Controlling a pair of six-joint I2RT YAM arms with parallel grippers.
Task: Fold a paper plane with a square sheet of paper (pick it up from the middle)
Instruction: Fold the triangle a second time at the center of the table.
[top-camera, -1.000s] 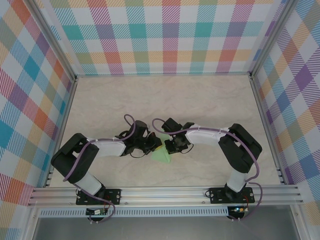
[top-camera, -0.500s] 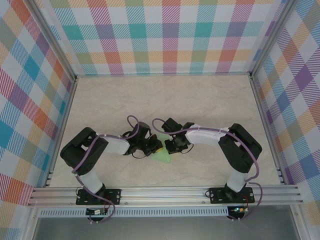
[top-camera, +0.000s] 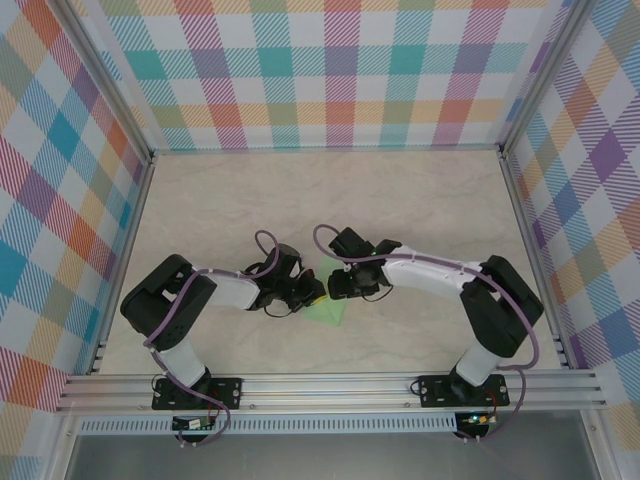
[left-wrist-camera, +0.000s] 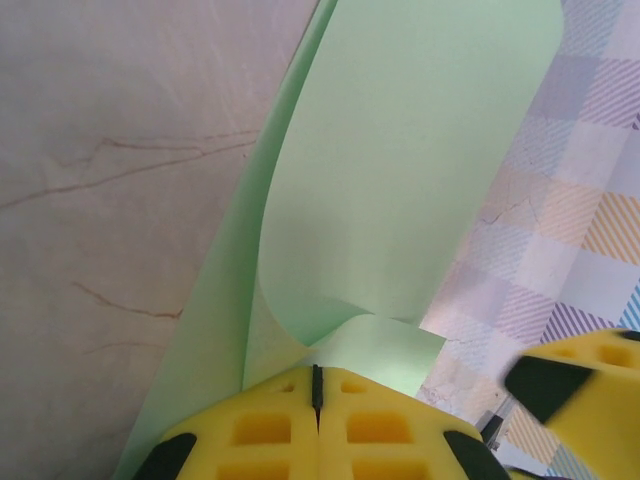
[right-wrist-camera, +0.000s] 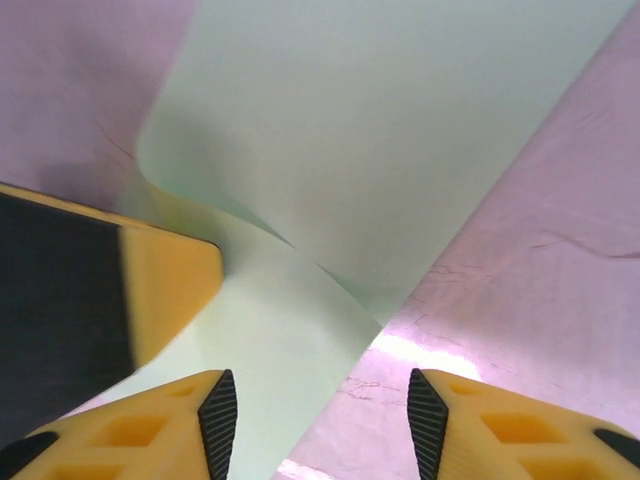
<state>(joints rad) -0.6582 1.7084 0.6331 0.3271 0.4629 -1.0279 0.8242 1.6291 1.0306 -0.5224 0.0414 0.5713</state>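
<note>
one square sheet of paper (left-wrist-camera: 400, 180) on the marble table (top-camera: 420, 200), left fingers (left-wrist-camera: 262, 432) clamped on it, right fingers (right-wrist-camera: 505, 432) apart

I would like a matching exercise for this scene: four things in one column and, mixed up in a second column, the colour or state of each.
Things
1. left gripper
2. right gripper
3. square sheet of paper
4. table

Colour or state
A. pale green, curled over
B. jaws standing apart
C. beige with a marble pattern
D. closed on the paper

Pairs: 1-D, 2-B, 3-A, 4-C
</note>
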